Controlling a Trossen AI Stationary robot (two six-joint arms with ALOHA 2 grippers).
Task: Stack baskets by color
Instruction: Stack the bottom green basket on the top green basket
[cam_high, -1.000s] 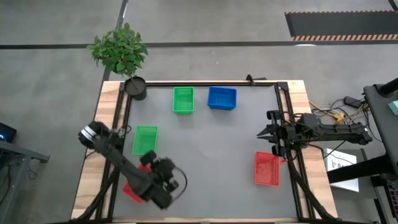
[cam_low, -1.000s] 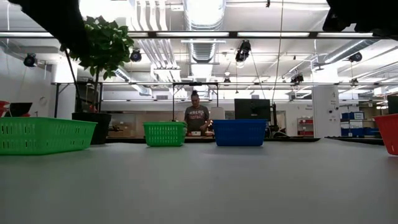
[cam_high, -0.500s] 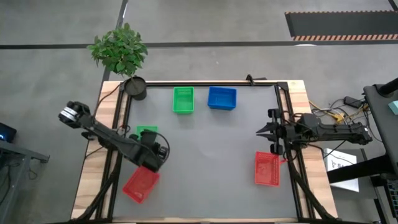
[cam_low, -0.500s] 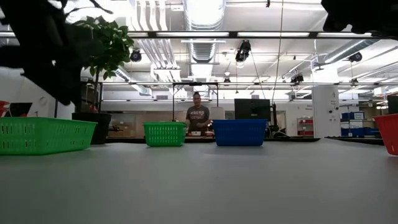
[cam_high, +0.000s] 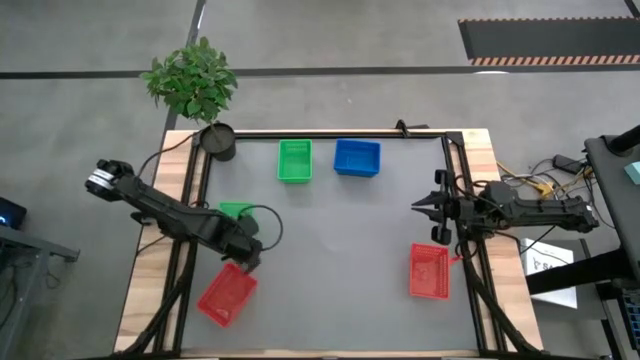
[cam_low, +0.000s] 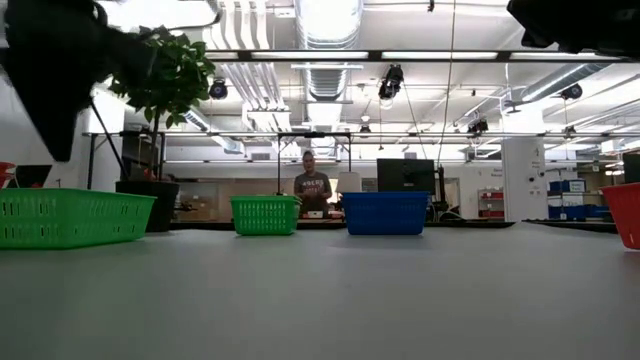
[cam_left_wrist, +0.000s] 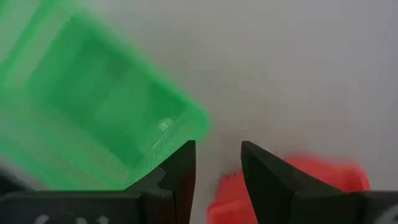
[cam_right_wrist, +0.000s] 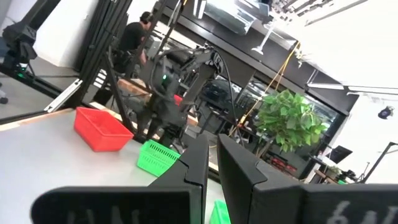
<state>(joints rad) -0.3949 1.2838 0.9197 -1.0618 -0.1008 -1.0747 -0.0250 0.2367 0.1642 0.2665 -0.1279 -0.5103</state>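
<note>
Five baskets show on the grey table. A green basket (cam_high: 294, 160) and a blue basket (cam_high: 357, 158) stand side by side at the far edge. Another green basket (cam_high: 234, 209) stands at the left, half hidden under my left arm. One red basket (cam_high: 227, 294) stands near left and another red basket (cam_high: 430, 271) near right. My left gripper (cam_high: 248, 257) points down, open and empty (cam_left_wrist: 217, 165), over bare table between the green basket's corner (cam_left_wrist: 186, 121) and the red basket (cam_left_wrist: 292, 180). My right gripper (cam_high: 416, 209) is shut, held level above the table's right side.
A potted plant in a round black pot (cam_high: 217, 141) stands at the far left corner. A wide stretch of bare grey table (cam_high: 340, 250) lies in the middle. Cables and equipment (cam_high: 545, 185) lie beyond the right edge. A person (cam_low: 314, 187) stands far behind the table.
My left gripper has swung from above the near-left red basket toward the far edge, stopping beside the left green basket, and has tipped until it points straight down. The red basket now lies uncovered. My right arm has kept its place.
</note>
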